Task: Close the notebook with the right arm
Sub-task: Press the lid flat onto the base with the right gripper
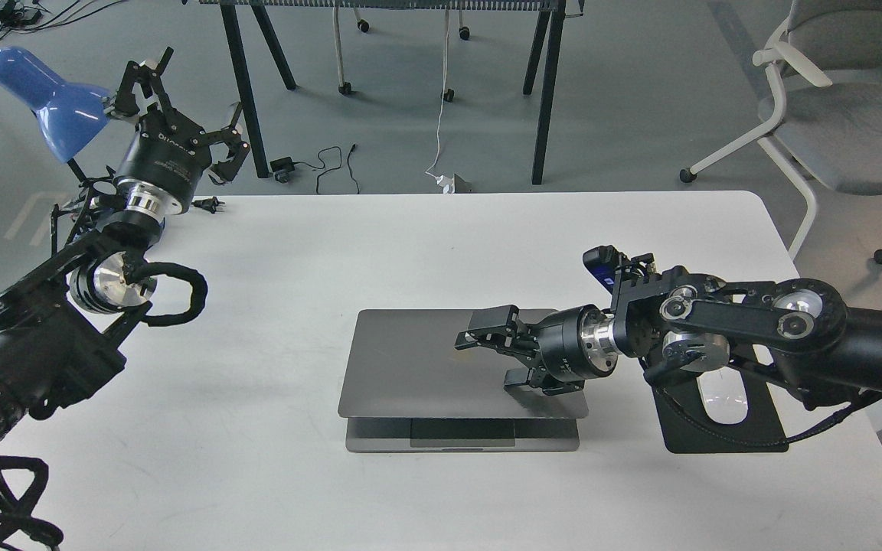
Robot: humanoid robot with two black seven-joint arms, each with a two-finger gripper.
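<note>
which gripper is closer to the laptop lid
Right. The right gripper is over the laptop lid, fingers at it; the left gripper is raised far off by the blue lamp.

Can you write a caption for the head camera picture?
Right claw presses the notebook lid almost shut.

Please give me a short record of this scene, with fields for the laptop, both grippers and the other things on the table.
laptop: notebook nearly closed, lid low over base, trackpad strip still showing
right gripper: open, over the lid's right part
left gripper: open, raised, holds nothing
lamp: blue, far left
mouse: white, on black pad
table: white
</note>
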